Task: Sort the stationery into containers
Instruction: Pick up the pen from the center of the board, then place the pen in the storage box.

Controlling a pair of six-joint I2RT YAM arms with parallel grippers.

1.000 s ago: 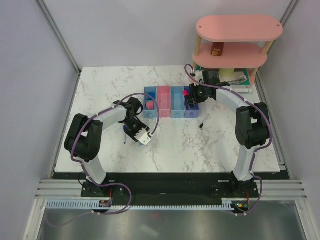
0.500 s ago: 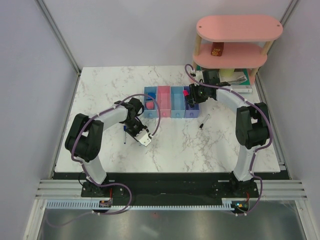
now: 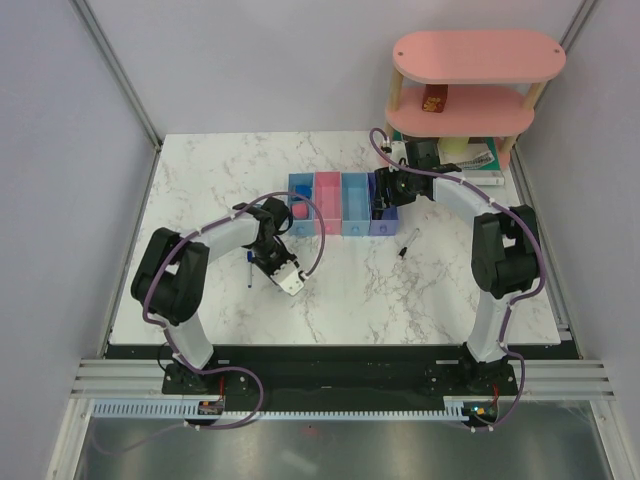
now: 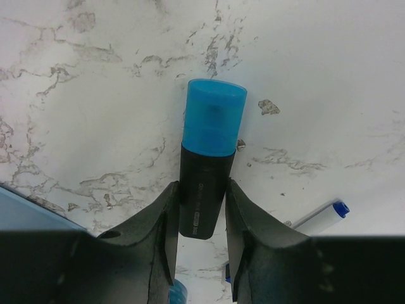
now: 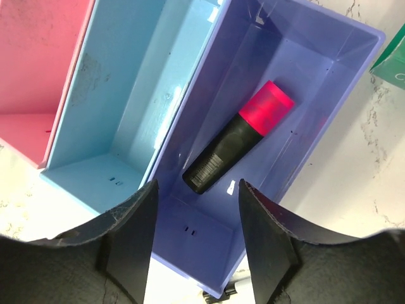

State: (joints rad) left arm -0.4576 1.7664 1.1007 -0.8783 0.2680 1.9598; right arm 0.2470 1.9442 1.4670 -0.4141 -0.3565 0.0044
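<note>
On the left wrist camera I see the left gripper (image 4: 202, 212) pinching a black highlighter with a blue cap (image 4: 214, 120) by its barrel. The cap points away over the marble table (image 4: 95, 95), and a blue-capped pen (image 4: 321, 217) lies just beside it. The overhead view hides that grip under the wrist, but it places the grip left of centre, in front of the row of four bins (image 3: 328, 200). On the right wrist camera, the right gripper (image 5: 197, 218) has its jaws spread above the purple bin (image 5: 316, 57). A pink-capped highlighter (image 5: 237, 145) lies diagonally on that bin's floor, touching neither finger. Both this camera and the overhead view show a second pen (image 3: 408, 243) on the table, just in front of that bin.
</note>
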